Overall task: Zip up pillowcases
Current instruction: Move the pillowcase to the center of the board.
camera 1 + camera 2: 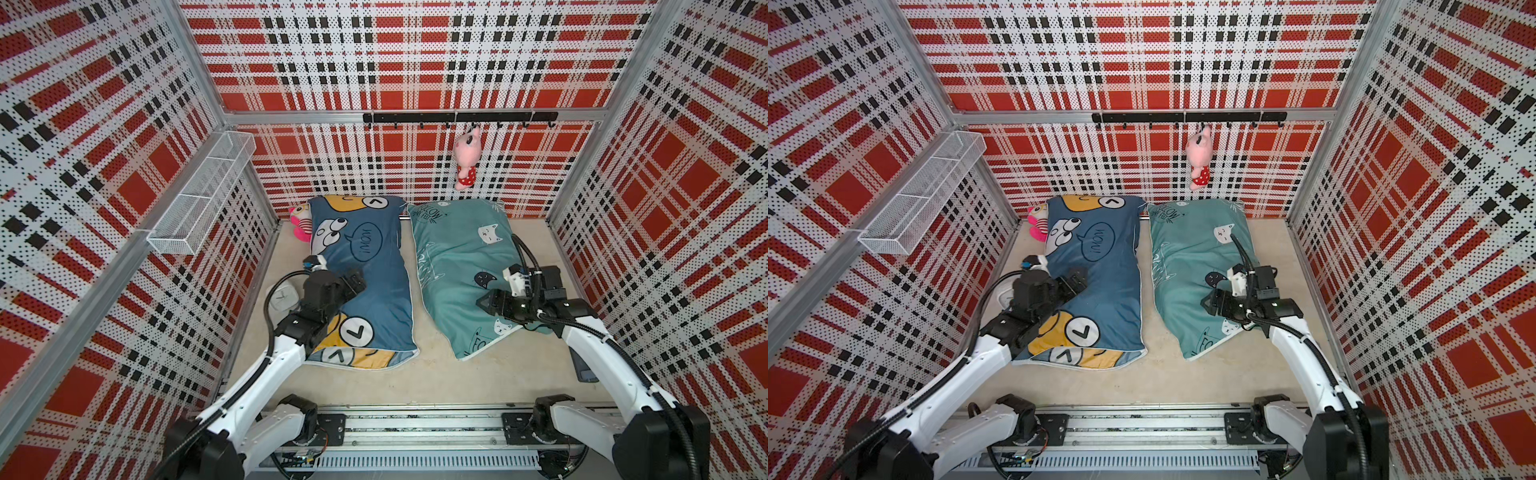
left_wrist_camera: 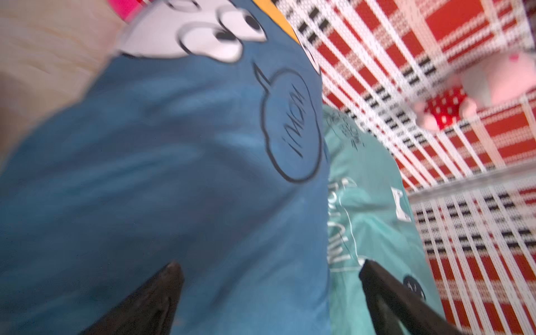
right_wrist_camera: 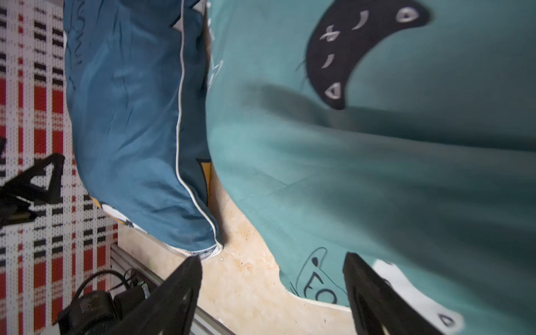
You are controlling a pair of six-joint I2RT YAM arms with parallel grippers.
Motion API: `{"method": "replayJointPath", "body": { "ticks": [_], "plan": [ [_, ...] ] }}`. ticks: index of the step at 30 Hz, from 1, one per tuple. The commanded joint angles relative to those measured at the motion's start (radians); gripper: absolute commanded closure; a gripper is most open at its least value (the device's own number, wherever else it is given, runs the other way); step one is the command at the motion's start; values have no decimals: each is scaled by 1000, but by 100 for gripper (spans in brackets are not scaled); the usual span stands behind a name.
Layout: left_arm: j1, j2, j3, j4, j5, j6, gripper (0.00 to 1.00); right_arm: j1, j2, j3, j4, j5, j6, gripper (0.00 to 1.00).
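Note:
Two pillowcases lie side by side on the beige floor, long sides running front to back. The dark blue pillowcase [image 1: 374, 299] [image 1: 1108, 291] [image 2: 174, 174] [image 3: 124, 116] with cartoon faces is on the left. The teal pillowcase [image 1: 453, 266] [image 1: 1183, 266] [image 3: 377, 174] with cat heads is on the right. My left gripper [image 1: 355, 280] [image 1: 1077, 278] [image 2: 269, 265] hovers open over the blue one's left side, nothing between its fingers. My right gripper [image 1: 484, 301] [image 1: 1206, 301] [image 3: 271, 258] stands open over the teal one's near right part, holding nothing. No zipper pull shows clearly.
A pink plush [image 1: 467, 158] hangs from the black hook rail [image 1: 457, 117] on the back wall. Another plush [image 1: 300, 222] lies beside the blue pillowcase's far left corner. A wire basket [image 1: 203, 195] juts from the left wall. A white clock [image 1: 282, 297] lies under the left arm.

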Motion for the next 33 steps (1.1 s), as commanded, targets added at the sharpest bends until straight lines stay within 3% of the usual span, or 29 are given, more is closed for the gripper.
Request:
{"method": "replayJointPath", "body": {
  "ticks": [1,4,7,11,16,22,28,33],
  "plan": [
    [112,-20,-76,-73,-10,58,2,87,45,-4,197,-60,52,13],
    [161,-10,-131,-26,8,60,2,206,110,-1,323,-72,116,6],
    [148,32,-162,10,41,49,2,311,165,19,418,-40,156,0],
    [-20,103,-187,56,13,9,2,318,178,13,477,6,196,0],
    [-153,177,-227,154,57,-68,1,272,195,40,343,0,176,4],
    [-330,289,-203,305,70,-182,3,94,106,-7,282,-56,130,5],
    [-505,531,-37,500,121,-233,4,0,80,26,129,-45,28,5],
    [-553,574,69,481,111,-196,2,-28,75,54,58,-70,-28,5]
  ]
}}
